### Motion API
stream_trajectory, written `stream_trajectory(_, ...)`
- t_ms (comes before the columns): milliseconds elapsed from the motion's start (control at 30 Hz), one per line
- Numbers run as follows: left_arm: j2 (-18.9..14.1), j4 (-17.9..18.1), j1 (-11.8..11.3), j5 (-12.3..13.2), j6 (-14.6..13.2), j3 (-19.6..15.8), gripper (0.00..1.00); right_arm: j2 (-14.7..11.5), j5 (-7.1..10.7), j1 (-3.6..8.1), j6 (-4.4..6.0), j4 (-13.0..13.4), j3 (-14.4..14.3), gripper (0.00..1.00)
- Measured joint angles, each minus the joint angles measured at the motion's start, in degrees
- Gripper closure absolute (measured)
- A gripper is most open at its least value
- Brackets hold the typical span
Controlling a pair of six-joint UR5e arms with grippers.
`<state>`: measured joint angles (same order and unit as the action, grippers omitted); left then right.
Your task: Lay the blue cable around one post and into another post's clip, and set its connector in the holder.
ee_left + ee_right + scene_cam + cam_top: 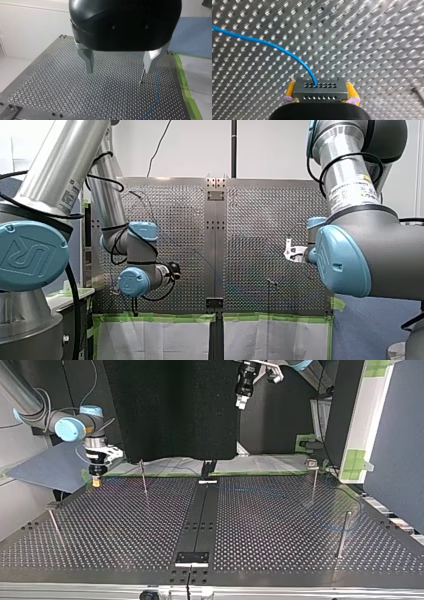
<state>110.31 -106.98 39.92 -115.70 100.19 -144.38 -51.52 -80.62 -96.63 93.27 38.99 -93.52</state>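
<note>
- Judging the task as barely begun: seeing no turn of the blue cable (pixel 274 46) around any post, no length pressed into a clip, nothing seated in a holder.
- Clamping the connector (pixel 320 93) between the yellow pads (pixel 290 89) of my right hand (pixel 95 480), with the cable leaving the connector's upper row of holes and curving away ahead of the hand over the table (pixel 374 37).
- Hovering with that hand low at the far left edge of the table in the top view; not able to tell whether touching it.
- Holding my left hand (pixel 118 71) spread wide and empty, raised well above the table, with nothing between its fingers.
- Seeing a loose stretch of the cable lying on the table below my left hand, outside its fingers, just beside a thin post (pixel 142 78).
- Leaving all the routing to do, by this reading: bringing the cable around one post, pushing it into another's clip, then carrying the connector to the holder, itself not identifiable with confidence here.
</note>
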Motion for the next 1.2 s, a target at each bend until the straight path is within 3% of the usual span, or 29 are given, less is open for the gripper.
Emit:
stream_trajectory(533, 0.03, -0.30, 0.05, 0.18, 0.01, 0.00, 0.00, -8.63, -0.59, -2.78, -0.24, -4.97, -0.07, 1.00)
stream_trajectory(1200, -0.03, -0.60, 0.15, 0.18, 0.00, 0.00, 0.00, -17.92, -0.45, -2.33, -0.20, -4.86, -1.86, 1.00)
